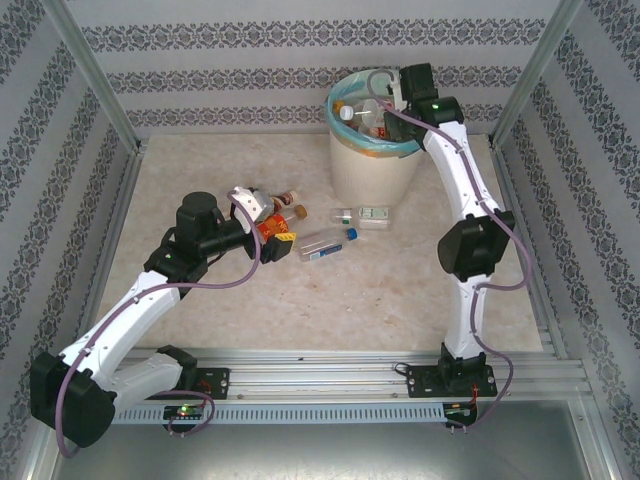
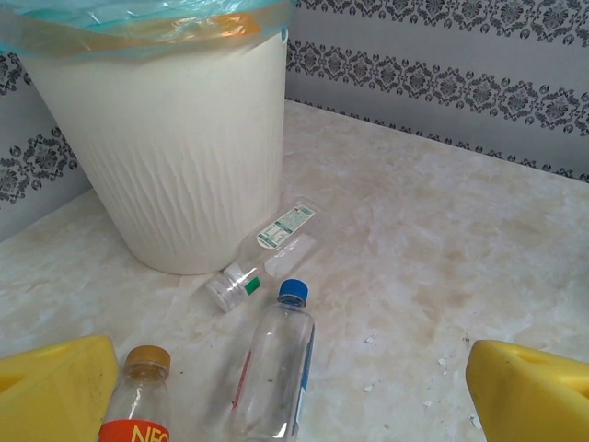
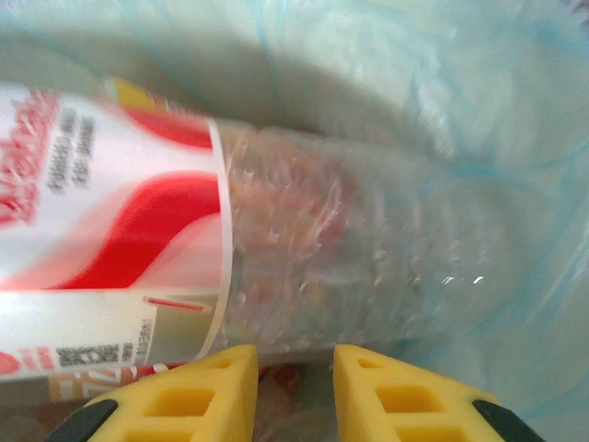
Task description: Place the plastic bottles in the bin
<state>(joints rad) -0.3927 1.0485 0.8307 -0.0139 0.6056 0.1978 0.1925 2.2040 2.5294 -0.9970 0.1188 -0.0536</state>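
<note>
The bin (image 1: 372, 165) is a cream-white bucket lined with a teal bag, standing at the back of the table; it also rises at the upper left as the bin (image 2: 175, 157). My right gripper (image 1: 388, 112) reaches down into it. Its yellow fingers (image 3: 189, 396) stand a narrow gap apart with nothing between them. A clear plastic bottle with a red-and-white label (image 3: 276, 239) lies just past their tips. My left gripper (image 2: 293, 368) is wide open over a blue-capped bottle (image 2: 276, 368). An orange-labelled bottle (image 2: 138, 405) and a green-labelled bottle (image 2: 262, 258) lie nearby.
Several bottles lie on the beige table between my left gripper (image 1: 272, 228) and the bin, among them the blue-capped bottle (image 1: 325, 243) and two small ones (image 1: 365, 215). Patterned walls and metal frame posts (image 1: 95, 80) ring the table.
</note>
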